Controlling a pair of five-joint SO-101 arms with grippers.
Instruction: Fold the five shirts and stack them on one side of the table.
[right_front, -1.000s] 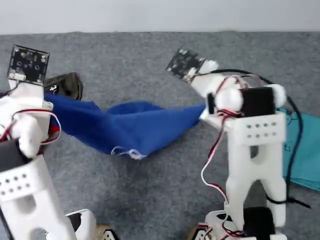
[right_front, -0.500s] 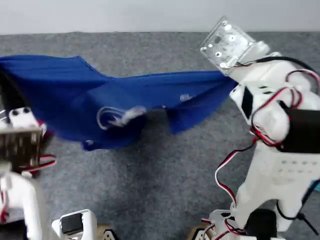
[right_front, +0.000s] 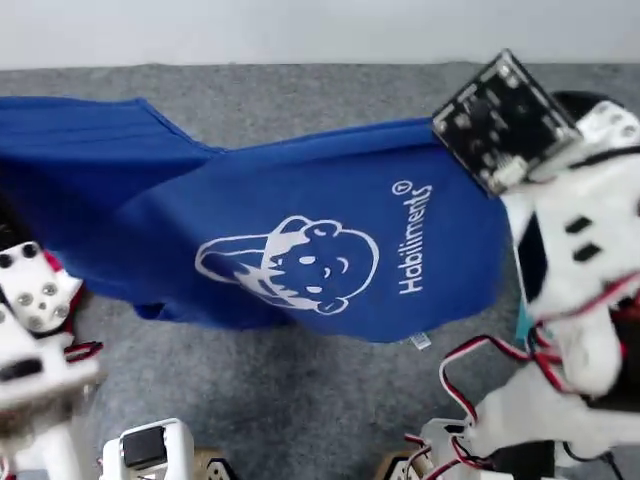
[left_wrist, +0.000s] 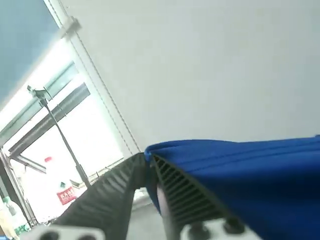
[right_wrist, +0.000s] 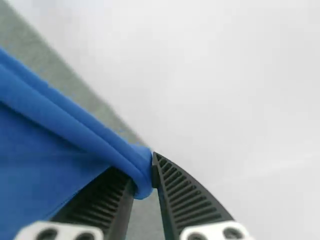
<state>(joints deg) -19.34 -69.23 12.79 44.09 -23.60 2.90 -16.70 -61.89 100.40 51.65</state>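
— Where is the blue shirt (right_front: 300, 250)?

— Up off the table (right_front: 300, 410), spread wide across the middle of the high view with its print facing the camera. The left gripper (left_wrist: 149, 160) is pinched on one edge of it, and the right gripper (right_wrist: 144, 172) is clamped on a rolled hem (both bites look thin, right at the fingertips).

— So what could spoil it?

— A slip, most likely. The cloth is stretched between the two arms. If they pull farther apart, it may slide out of one pinch, and that side would drop in a heap. The lower hem also sags toward the lower centre of the frame, so uneven lowering could lay the shirt down creased rather than flat.
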